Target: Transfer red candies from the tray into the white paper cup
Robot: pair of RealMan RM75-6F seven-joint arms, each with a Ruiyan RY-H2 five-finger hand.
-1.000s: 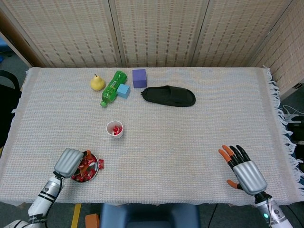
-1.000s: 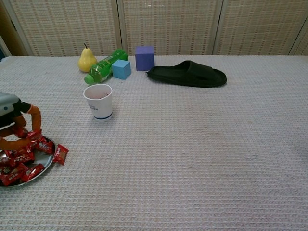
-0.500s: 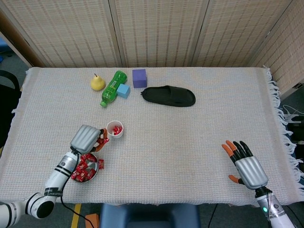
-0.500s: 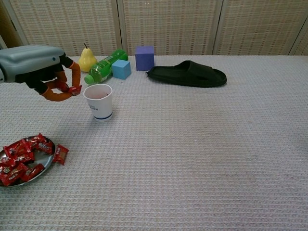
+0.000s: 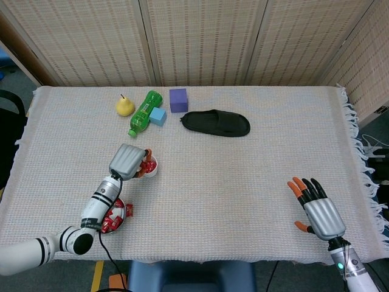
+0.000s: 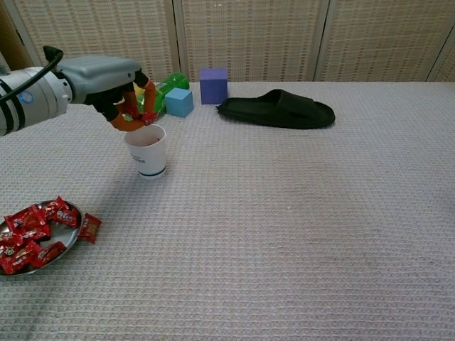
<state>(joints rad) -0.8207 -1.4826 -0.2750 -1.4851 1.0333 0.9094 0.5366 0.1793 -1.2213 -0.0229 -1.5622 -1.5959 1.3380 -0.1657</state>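
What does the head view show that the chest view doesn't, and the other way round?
Only the head view shows the right hand, open and hovering near the table's right edge, and the red candies already inside the cup. Only the chest view shows the candy pinched in the left hand's fingertips just above the cup's rim. Both show the left hand, white paper cup, tray, slipper and bottle.

A: Where's the left hand [image 5: 129, 162] right now?
B: Right over the white paper cup [image 5: 149, 168], fingers curled. Tray [image 5: 115, 218] sits near-left of the cup, right hand [image 5: 318, 210] far right, fingers spread.
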